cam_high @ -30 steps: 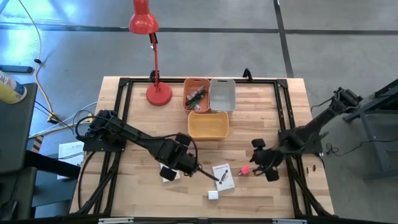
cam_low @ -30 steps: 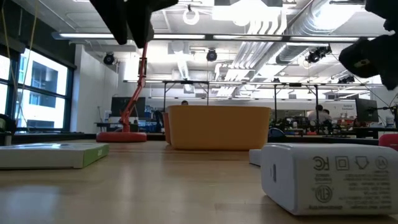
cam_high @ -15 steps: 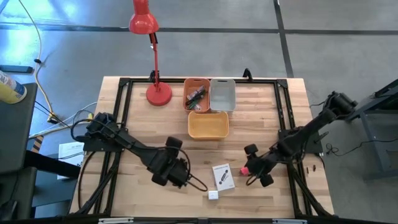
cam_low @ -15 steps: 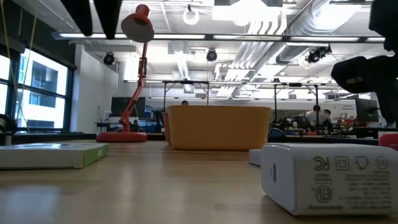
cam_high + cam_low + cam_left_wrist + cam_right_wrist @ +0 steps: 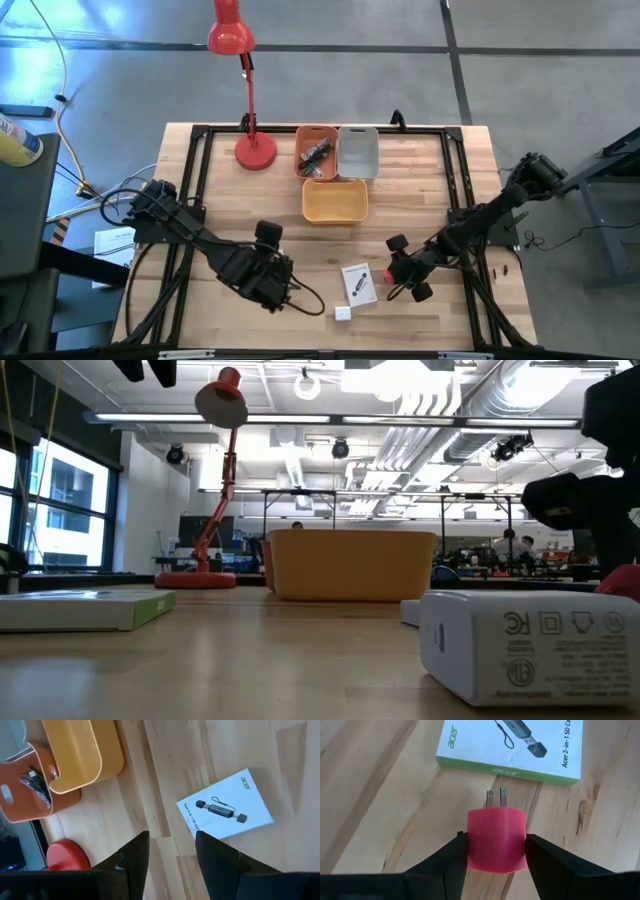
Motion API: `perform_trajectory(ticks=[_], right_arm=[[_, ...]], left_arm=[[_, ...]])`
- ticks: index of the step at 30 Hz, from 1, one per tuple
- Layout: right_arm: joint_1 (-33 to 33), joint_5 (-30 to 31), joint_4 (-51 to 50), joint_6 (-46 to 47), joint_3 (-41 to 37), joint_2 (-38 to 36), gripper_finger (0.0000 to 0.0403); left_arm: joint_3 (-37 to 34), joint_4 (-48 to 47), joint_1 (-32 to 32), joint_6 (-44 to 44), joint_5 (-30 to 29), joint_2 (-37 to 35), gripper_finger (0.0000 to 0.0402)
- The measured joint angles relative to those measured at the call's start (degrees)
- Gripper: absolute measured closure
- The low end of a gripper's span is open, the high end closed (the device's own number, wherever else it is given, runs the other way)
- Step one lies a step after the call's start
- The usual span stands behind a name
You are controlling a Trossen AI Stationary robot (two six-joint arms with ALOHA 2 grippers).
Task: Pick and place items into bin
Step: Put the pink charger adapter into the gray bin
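Observation:
My right gripper (image 5: 394, 272) (image 5: 496, 837) is low over the table right of the middle, shut on a red-pink cube (image 5: 496, 851) that has two metal prongs. A white card box (image 5: 358, 283) (image 5: 512, 747) with a green edge lies flat just beyond the prongs. A white block (image 5: 343, 313) (image 5: 520, 650) sits near the table's near edge. My left gripper (image 5: 283, 290) (image 5: 171, 845) is open above bare wood, left of the card box (image 5: 225, 810). A thin black cable (image 5: 308, 297) loops beside it; whether they touch, I cannot tell. A second flat box (image 5: 85, 610) lies on the table. My right gripper pinches the red-pink cube between its two fingers, one on each side face (image 5: 470, 845). The fingers (image 5: 545, 860) come from the table's right, slanting down. The prongs (image 5: 496, 797) point away from the gripper toward the card box. Whether the cube is off the wood, I cannot tell.
Three bins stand at the table's far middle: a yellow one (image 5: 335, 214), an orange one (image 5: 300, 150) holding dark items, and a grey one (image 5: 358, 152). A red desk lamp (image 5: 255, 152) stands left of them. A black frame (image 5: 200, 135) runs along the table edges.
My left gripper has drawn back toward the table's left and near edges, away from the card box. My right gripper has moved toward the table's left, onto the red-pink cube, so that its fingers stand on either side of it.

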Motion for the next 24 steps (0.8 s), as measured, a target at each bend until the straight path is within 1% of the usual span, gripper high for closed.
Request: perform_trajectory(ticks=[7, 19, 24], right_arm=[[-0.32, 0.78, -0.19, 2.53, -0.01, 0.31, 0.0220], [-0.32, 0.79, -0.60, 4.39, -0.12, 0.34, 0.0219], [-0.32, 0.60, -1.72, 4.42, -0.42, 0.59, 0.0208]], left_arm=[[0.00, -1.21, -0.53, -2.28, -1.98, 0.00, 0.0252], [0.00, -1.18, -0.51, -2.31, -3.54, 0.00, 0.0252], [0.00, -1.18, -0.40, -2.31, -3.72, 0.00, 0.0252]])
